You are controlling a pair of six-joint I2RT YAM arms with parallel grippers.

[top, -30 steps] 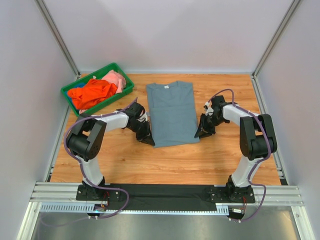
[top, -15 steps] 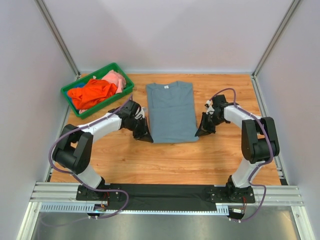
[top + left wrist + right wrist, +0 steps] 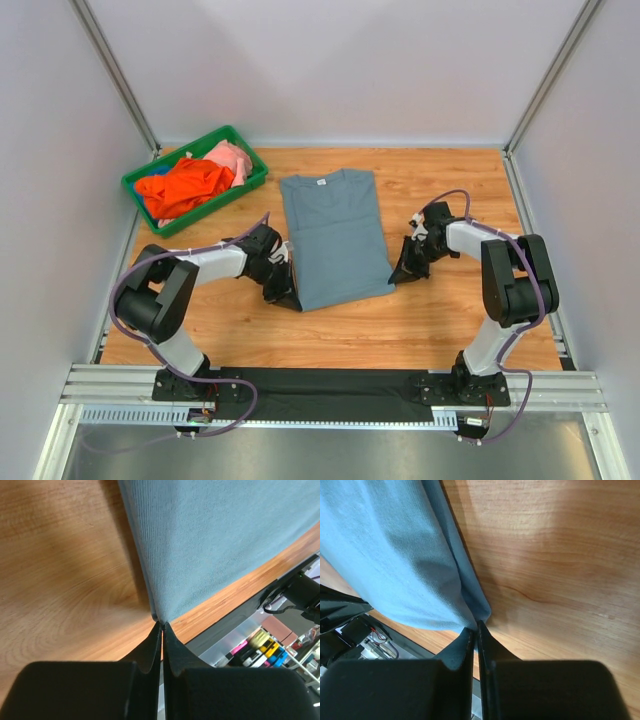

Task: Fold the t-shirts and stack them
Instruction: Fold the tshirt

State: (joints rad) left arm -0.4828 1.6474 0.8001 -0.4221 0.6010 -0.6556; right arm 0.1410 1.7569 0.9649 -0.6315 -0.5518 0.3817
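Left pincer (image 3: 161,625) is clamped on the lower left corner of the slate grey-blue t-shirt (image 3: 332,235), and the right pincer (image 3: 475,627) pinches its lower right corner (how much cloth sits between the tips is hard to make out). Fine-ribbed and rectangular, the shirt lies mid-frame on the wood-grain table (image 3: 440,320), its long axis near-vertical and its neck at the top.

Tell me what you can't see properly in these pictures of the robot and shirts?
Top view: what lies under the bright orange tee and pale pink tee bunched in the green plastic bin.
Top view: white neck label on the slate grey-blue t-shirt, too small to read.
Wrist views: frame edges cut off most of that shirt.
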